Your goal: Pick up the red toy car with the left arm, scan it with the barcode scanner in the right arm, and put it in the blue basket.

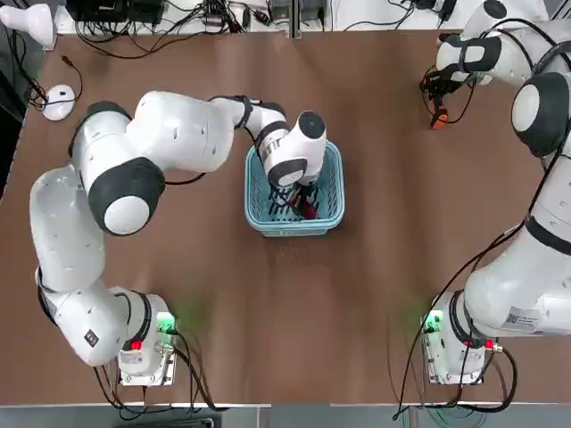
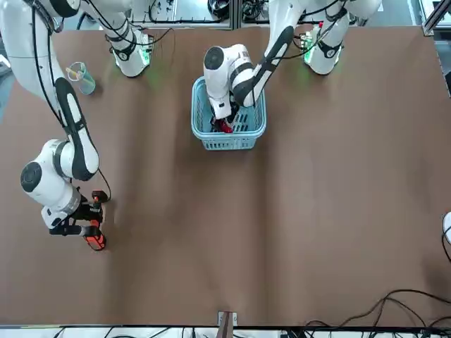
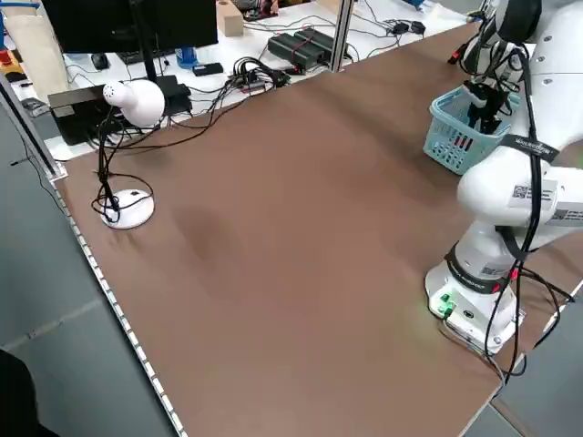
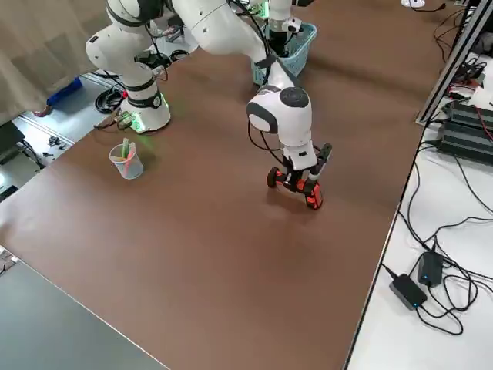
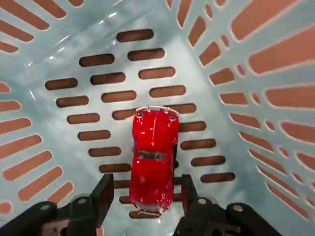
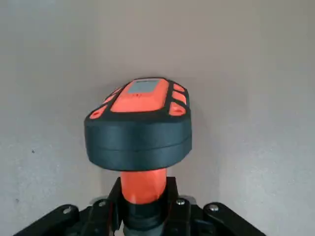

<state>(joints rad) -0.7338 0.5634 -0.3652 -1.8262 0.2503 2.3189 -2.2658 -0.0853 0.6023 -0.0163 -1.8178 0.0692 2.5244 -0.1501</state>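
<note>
With our left gripper point(image 5: 142, 204) parted around the red toy car point(image 5: 153, 160) in the blue basket point(image 1: 294, 227), we are risking snagging it while lifting away, as our right gripper point(image 6: 143, 204) is clutching the scanner point(image 6: 140, 128).

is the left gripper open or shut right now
Open: inside the basket, the left gripper's fingers stand apart, with gaps beside the red car.

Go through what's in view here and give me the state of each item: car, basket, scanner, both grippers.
Red toy car: upright, inside the basket, released
Blue basket: upright on the table, holding the car
Barcode scanner: gripped, off to the robot's right
Left gripper: open, lowered into the basket around the car
Right gripper: closed on the scanner, over the table's right side
</note>
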